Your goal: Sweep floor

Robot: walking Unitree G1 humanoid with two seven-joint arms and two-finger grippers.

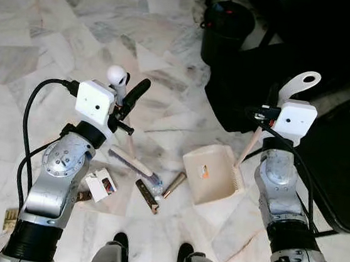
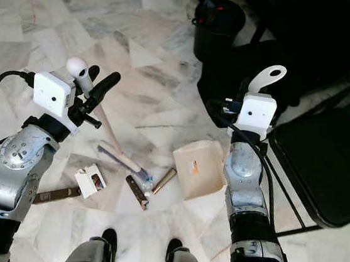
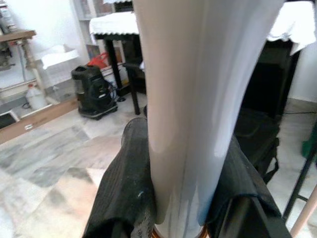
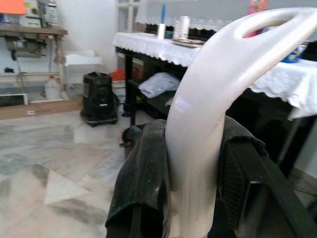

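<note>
My left gripper (image 1: 128,95) is shut on the broom handle (image 3: 198,99), a pale stick with a white knob (image 1: 116,74) on top. The handle slants down to the brush head (image 1: 134,163), which rests on the marble floor. My right gripper (image 4: 193,163) is shut on the dustpan's white handle, whose loop (image 1: 301,82) stands above the wrist. The cream dustpan (image 1: 208,173) sits on the floor in front of my feet. Litter lies near the brush head: a small white box (image 1: 101,184), a brown wrapper (image 1: 146,196) and a brown tube (image 1: 174,185).
A black bin (image 1: 228,26) stands ahead on the right, with a black bag (image 1: 242,94) slumped beside it. A black folding chair (image 1: 342,163) is close to my right arm. My feet (image 1: 121,242) are just behind the litter. Open marble floor stretches to the front left.
</note>
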